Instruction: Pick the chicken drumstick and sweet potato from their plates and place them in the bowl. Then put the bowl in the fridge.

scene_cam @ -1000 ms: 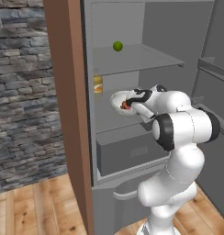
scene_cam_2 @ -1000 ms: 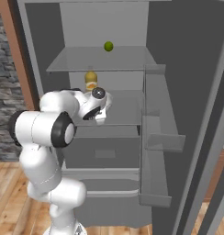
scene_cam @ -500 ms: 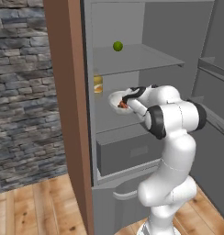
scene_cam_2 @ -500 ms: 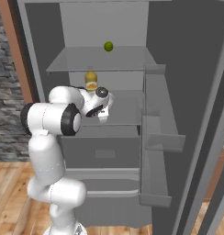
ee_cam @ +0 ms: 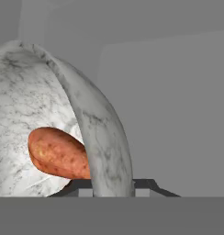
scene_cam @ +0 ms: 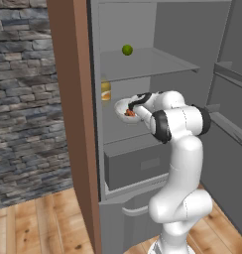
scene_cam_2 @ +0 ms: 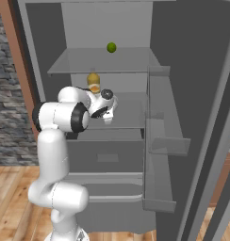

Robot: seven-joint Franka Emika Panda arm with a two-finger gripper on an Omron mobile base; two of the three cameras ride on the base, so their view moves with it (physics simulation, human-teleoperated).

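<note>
The bowl (scene_cam: 124, 106) hung inside the open fridge (scene_cam: 157, 74), over the middle shelf (scene_cam_2: 128, 115), its marbled rim (ee_cam: 102, 137) pinched between the gripper's (ee_cam: 113, 190) fingers. The sweet potato (ee_cam: 58, 153) lay inside the bowl against its wall; the drumstick could not be made out. A yellow bottle (scene_cam_2: 93, 82) stood just behind the bowl at the shelf's back, a green lime (scene_cam_2: 111, 47) sat on the shelf above, and the grey door (scene_cam: 71, 99) stood open at right
</note>
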